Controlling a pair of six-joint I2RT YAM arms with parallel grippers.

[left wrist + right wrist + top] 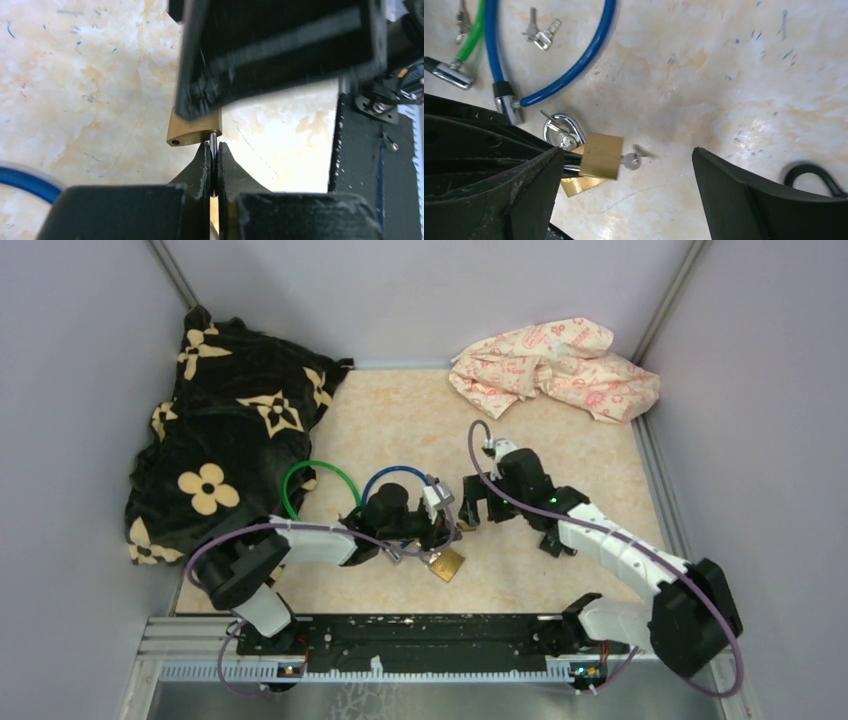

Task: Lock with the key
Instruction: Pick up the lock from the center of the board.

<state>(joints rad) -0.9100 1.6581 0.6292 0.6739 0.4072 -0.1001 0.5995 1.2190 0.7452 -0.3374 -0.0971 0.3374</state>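
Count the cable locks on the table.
2. Green cable loops beside the black cloth; blue cable loops just right of it. Cloths could hide more.

Legible text: none.
Padlock, brass face: no stamp readable.
Wrap, counter's far right corner: red print, too small to read.
Cloth, far left corner: flower motifs only.
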